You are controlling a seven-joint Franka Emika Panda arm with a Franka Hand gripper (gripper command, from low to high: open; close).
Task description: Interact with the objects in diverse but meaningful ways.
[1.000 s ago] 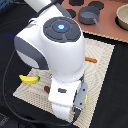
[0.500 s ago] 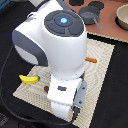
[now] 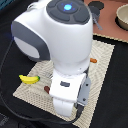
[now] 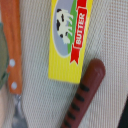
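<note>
The arm has risen higher over the woven mat (image 3: 102,62); finger state cannot be told. On the mat, the butter packet (image 4: 69,37) lies just beside the sausage (image 4: 85,92), suggesting a pick is near

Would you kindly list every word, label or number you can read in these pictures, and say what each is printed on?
"BUTTER": white capitals on a red ribbon, on the yellow rectangular packet, beside a picture of a black-and-white cow, in the wrist view.
Nothing else on the packet is readable.
The brown sausage bears only dark stripes, no text.
The exterior view shows no readable text; the robot arm hides most of the mat.
</note>
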